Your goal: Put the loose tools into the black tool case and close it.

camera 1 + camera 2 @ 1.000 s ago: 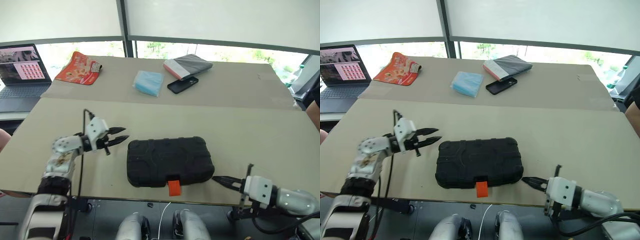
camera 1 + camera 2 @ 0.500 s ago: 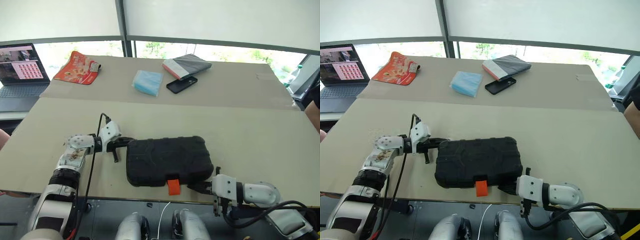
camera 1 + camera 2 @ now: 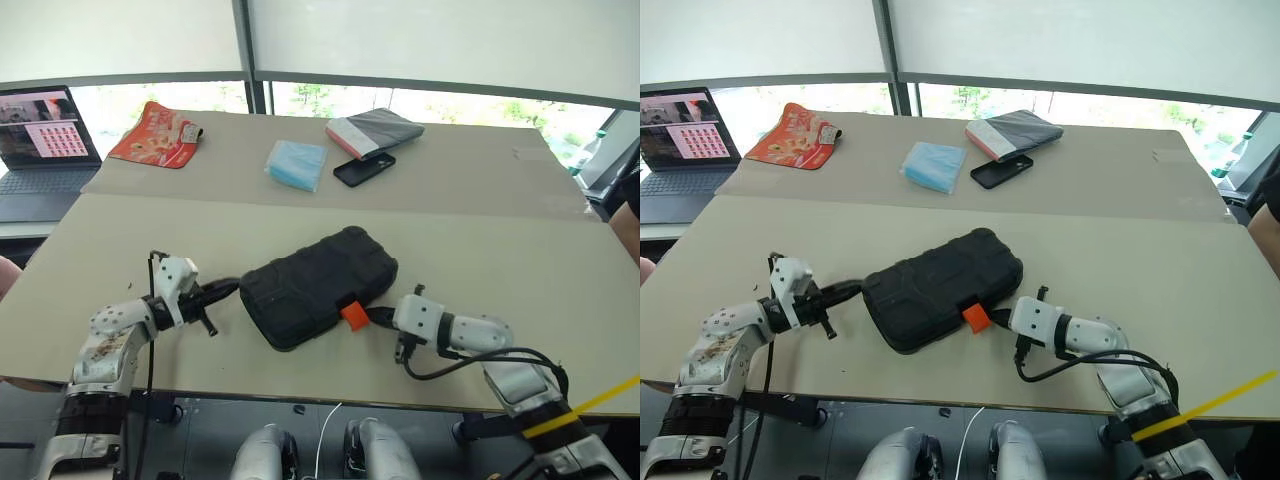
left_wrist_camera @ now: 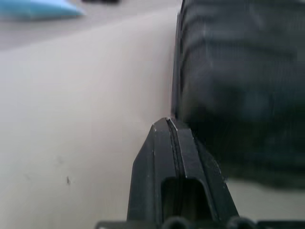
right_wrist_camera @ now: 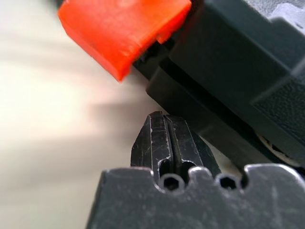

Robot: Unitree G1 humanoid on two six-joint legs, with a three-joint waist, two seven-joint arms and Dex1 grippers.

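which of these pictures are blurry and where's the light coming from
Left wrist view: the case is soft and blurred beyond the left gripper. Right wrist view: the latch is soft up close. Eye views: sharp, with bright daylight through the windows behind the table.

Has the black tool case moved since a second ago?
Yes. The black tool case has swung round: its right end now points toward the phone.

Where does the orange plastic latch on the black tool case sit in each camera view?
Left eye view: orange plastic latch, lower centre, on the near edge of the black tool case.
Right eye view: lower centre.
Left wrist view: not in it.
Right wrist view: top, above the right gripper.
Shared landmark: the case.
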